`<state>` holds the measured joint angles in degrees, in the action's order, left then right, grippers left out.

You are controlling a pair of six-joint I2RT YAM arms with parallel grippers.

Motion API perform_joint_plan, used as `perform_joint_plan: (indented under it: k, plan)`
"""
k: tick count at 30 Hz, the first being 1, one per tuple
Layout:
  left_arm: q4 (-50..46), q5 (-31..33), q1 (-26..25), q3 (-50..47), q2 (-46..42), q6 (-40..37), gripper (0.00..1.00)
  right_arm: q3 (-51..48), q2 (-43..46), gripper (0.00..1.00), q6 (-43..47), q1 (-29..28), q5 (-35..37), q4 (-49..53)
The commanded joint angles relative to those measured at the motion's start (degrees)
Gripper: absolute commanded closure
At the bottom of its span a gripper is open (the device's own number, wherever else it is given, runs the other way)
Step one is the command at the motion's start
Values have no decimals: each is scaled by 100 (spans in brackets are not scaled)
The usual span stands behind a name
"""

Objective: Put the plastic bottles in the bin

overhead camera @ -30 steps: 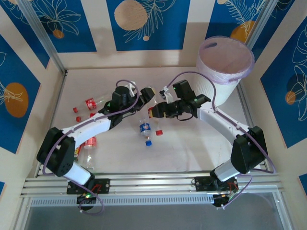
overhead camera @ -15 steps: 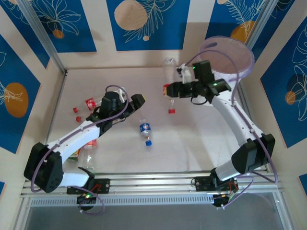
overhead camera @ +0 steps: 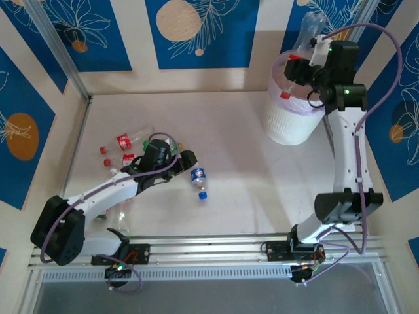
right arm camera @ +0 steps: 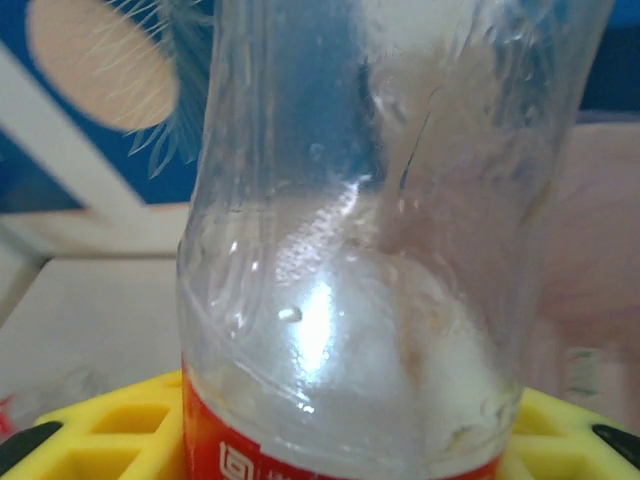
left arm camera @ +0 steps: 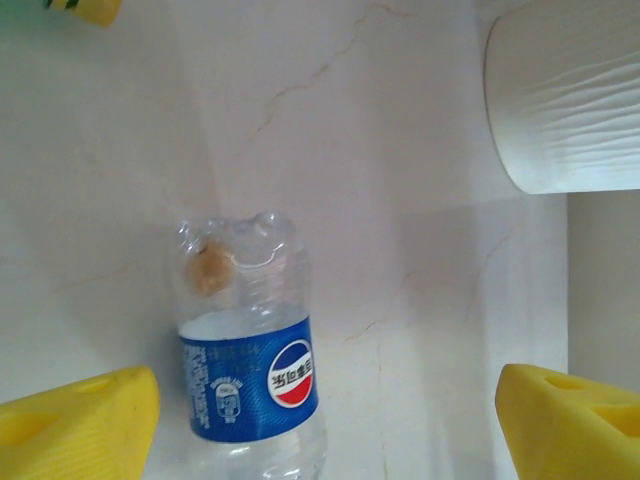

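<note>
In the top view the right claw [overhead camera: 302,67] is seen closed on a clear bottle [overhead camera: 308,33]. The bottle is held tilted, red cap down, over the mouth of the bin [overhead camera: 288,127]. The grip is made plain by the right wrist view, where the bottle's red-labelled body is clamped between yellow pads [right arm camera: 100,430].

The left claw [overhead camera: 186,160] is held open low over the desk [overhead camera: 249,170], well to the left of the bin. A blue-label bottle [overhead camera: 198,176] lies on the desk just beside it, on the side nearer the bin. In the left wrist view that bottle is shown between the widely parted left pads [left arm camera: 80,420], close to one and well apart from the other, with the bin's white wall beyond. A yellow cap [left arm camera: 88,8] is caught at that view's top edge. Farthest from the bin, red-label bottles [overhead camera: 124,139] lie on the desk.
</note>
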<state>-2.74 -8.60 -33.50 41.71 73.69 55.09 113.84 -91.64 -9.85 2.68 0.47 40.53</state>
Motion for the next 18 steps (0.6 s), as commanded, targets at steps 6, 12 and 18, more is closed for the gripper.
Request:
perform_joint_plan:
  k: [6,12,18]
  plan:
    - [-869,522,-100,-45,-364,-392,13,688,-990,52,298,541,736,204]
    - [-754,496,-156,-67,-221,-366,13,925,-1568,53,456,681,735,557]
    - [-736,491,-213,12,-61,-391,13,735,-1903,53,510,680,586,664]
